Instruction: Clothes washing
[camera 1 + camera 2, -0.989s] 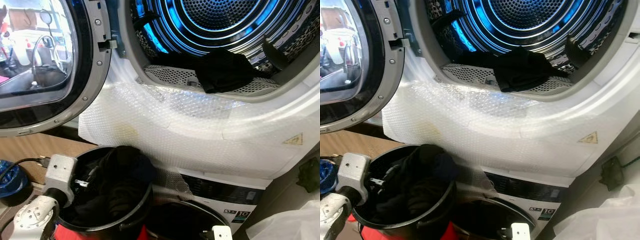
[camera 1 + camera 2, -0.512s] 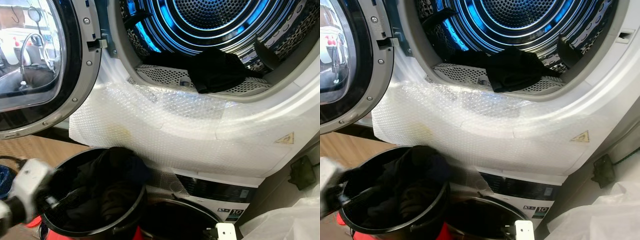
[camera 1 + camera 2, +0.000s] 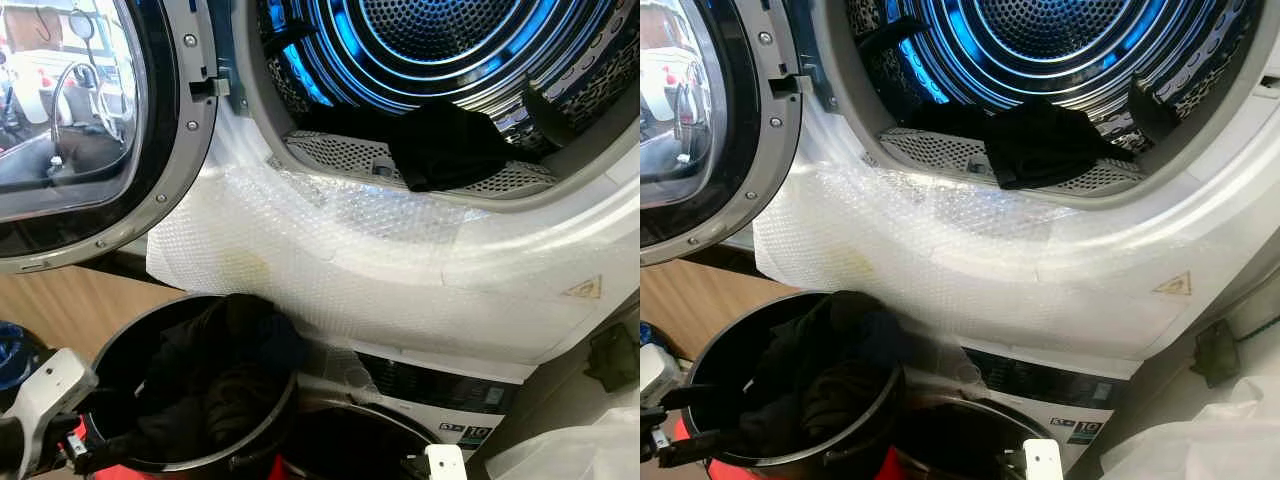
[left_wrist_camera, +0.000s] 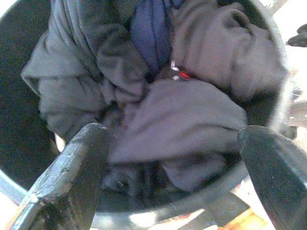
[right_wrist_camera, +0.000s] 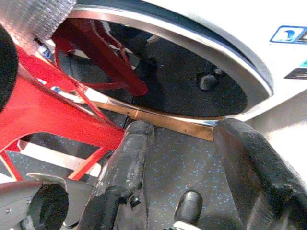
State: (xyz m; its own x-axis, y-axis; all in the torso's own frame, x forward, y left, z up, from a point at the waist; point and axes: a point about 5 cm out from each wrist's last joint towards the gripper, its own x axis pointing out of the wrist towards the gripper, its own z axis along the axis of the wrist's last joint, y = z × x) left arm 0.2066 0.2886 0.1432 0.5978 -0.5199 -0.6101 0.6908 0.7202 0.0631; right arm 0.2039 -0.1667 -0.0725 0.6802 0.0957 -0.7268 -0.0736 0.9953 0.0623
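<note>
The dark clothes point(image 4: 158, 105) are heaped inside the black bucket point(image 3: 115, 345), which stands below the open dryer drum point(image 3: 450, 60); one black garment point(image 3: 445, 150) is already draped on the drum's lip. The left gripper point(image 4: 168, 177) is held at the bucket's near rim with its fingers point(image 4: 72, 167) spread wide, the heap lying straight ahead between them. The left arm is judged much the nearer; the right gripper point(image 5: 182, 158), also parted, hangs low beside the red frame point(image 5: 43, 110).

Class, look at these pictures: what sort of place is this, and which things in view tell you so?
Probably a home laundry corner. A front-loading machine's drum stands open with a dark garment at its mouth, its round door swung aside, and a black bucket of dark clothes sits below.
</note>
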